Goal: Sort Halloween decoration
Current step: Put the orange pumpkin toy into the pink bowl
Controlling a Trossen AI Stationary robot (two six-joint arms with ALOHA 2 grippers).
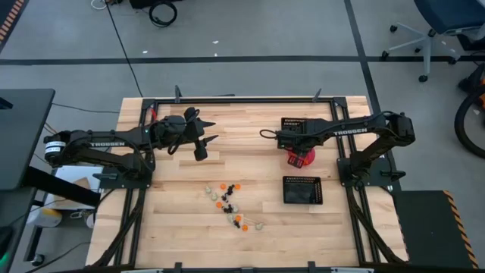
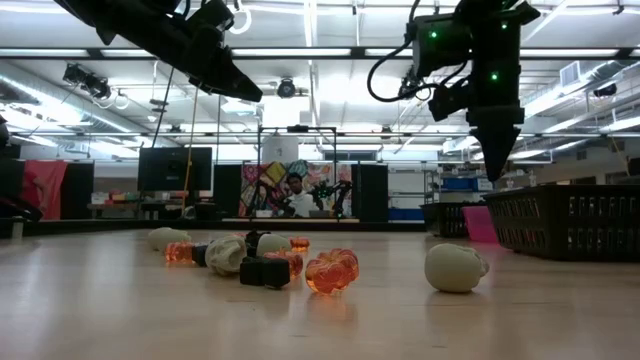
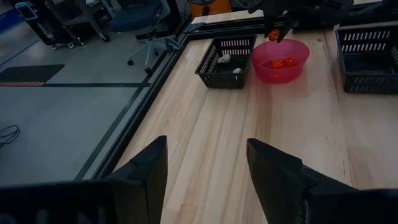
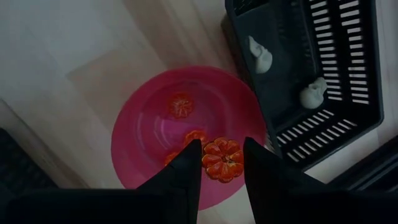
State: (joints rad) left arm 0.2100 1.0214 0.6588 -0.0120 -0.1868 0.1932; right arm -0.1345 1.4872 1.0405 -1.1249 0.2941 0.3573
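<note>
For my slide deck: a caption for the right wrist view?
Right gripper holds an orange pumpkin trinket above the round pink-red bowl.

Pink bowl (image 3: 280, 60) between two mesh trays (image 3: 224, 62)

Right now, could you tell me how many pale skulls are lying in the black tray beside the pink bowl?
2: one skull and another skull, both in the black tray next to the pink bowl. Others may be hidden.
</note>
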